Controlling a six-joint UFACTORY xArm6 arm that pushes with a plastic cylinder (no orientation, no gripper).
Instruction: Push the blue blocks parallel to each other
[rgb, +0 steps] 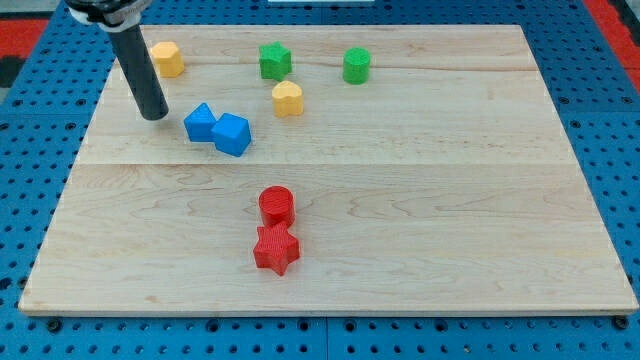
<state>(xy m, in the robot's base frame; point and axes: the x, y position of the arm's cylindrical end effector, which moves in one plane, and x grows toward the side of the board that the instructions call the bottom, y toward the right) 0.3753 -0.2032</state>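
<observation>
Tip (155, 115) left of touching blue blocks (218, 128), yellow heart (287, 98) nearby

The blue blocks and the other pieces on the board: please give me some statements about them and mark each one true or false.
1. The two blue blocks, the left blue block and the right blue block, touch each other. True.
2. My tip rests on the view's right of the blue blocks. False: it stands on their left, apart from them.
3. The red cylinder sits just above the red star in the view. True.
4. The green star and the green cylinder lie near the view's bottom. False: both lie near the top.
5. The yellow heart touches the blue blocks. False: bare board lies between them.
</observation>
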